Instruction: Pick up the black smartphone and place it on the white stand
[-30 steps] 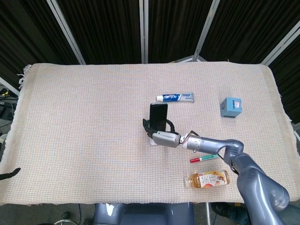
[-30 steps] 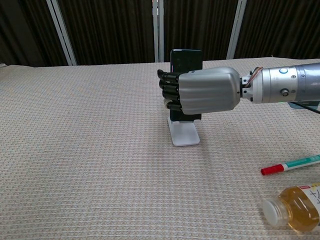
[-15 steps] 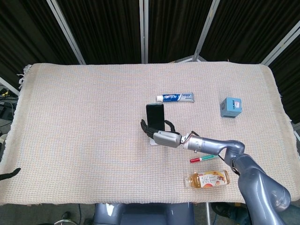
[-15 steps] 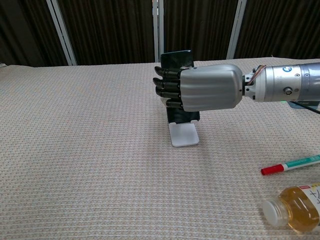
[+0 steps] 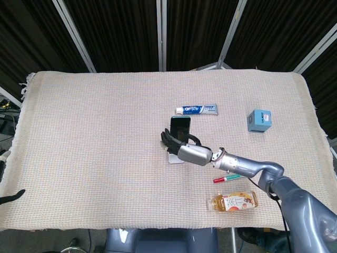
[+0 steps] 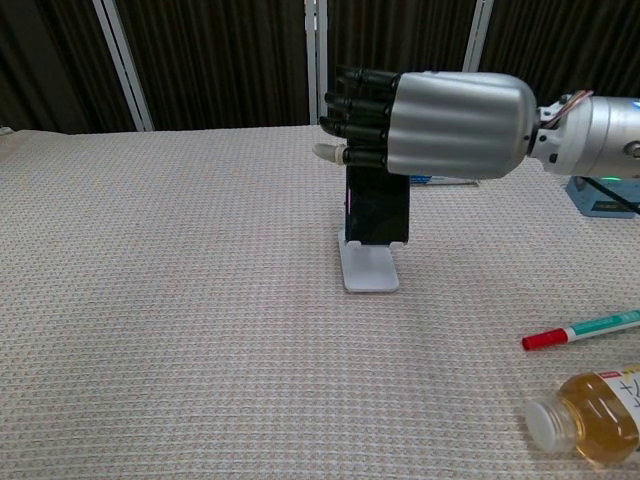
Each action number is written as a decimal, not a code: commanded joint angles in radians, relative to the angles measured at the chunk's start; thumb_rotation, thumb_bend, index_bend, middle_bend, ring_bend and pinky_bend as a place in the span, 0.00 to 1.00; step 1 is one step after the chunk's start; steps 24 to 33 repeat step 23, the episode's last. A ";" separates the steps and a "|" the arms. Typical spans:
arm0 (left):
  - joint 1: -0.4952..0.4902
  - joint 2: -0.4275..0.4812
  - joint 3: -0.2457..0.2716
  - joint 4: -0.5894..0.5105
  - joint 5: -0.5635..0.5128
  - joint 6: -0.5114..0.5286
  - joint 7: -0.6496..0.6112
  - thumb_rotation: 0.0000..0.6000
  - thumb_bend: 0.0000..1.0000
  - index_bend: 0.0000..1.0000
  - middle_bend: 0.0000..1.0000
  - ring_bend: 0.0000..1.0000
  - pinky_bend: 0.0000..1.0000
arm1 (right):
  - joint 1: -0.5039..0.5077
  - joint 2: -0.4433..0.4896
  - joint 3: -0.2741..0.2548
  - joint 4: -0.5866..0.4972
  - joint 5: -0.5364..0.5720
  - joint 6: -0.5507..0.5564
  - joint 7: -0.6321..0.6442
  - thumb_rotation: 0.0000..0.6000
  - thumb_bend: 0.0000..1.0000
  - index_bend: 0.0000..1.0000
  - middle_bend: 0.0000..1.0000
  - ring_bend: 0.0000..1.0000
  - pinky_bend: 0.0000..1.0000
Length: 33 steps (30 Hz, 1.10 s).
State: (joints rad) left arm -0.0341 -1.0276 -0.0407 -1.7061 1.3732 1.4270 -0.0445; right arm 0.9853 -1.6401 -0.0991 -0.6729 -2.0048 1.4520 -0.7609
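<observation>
Phone: the black smartphone [image 6: 379,212] stands upright on the white stand [image 6: 367,268], near the table's [image 5: 95,132] middle.
Right hand [image 6: 440,125]: fingers open, lifting away from the phone's top.
Left hand: partly in sight at the left edge.
Bottle [image 5: 232,201]: lies on its side near the front edge, holding amber liquid.

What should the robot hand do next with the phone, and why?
Probably keep lifting away gently. The black smartphone already seems to stand on the white stand, its bottom edge at the lip, while the right hand lifts away from its top.
</observation>
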 commanded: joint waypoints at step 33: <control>0.031 -0.049 0.027 0.006 0.172 0.143 0.037 1.00 0.00 0.00 0.00 0.00 0.00 | -0.657 0.375 0.044 -1.000 0.568 0.255 0.357 1.00 0.00 0.00 0.00 0.00 0.00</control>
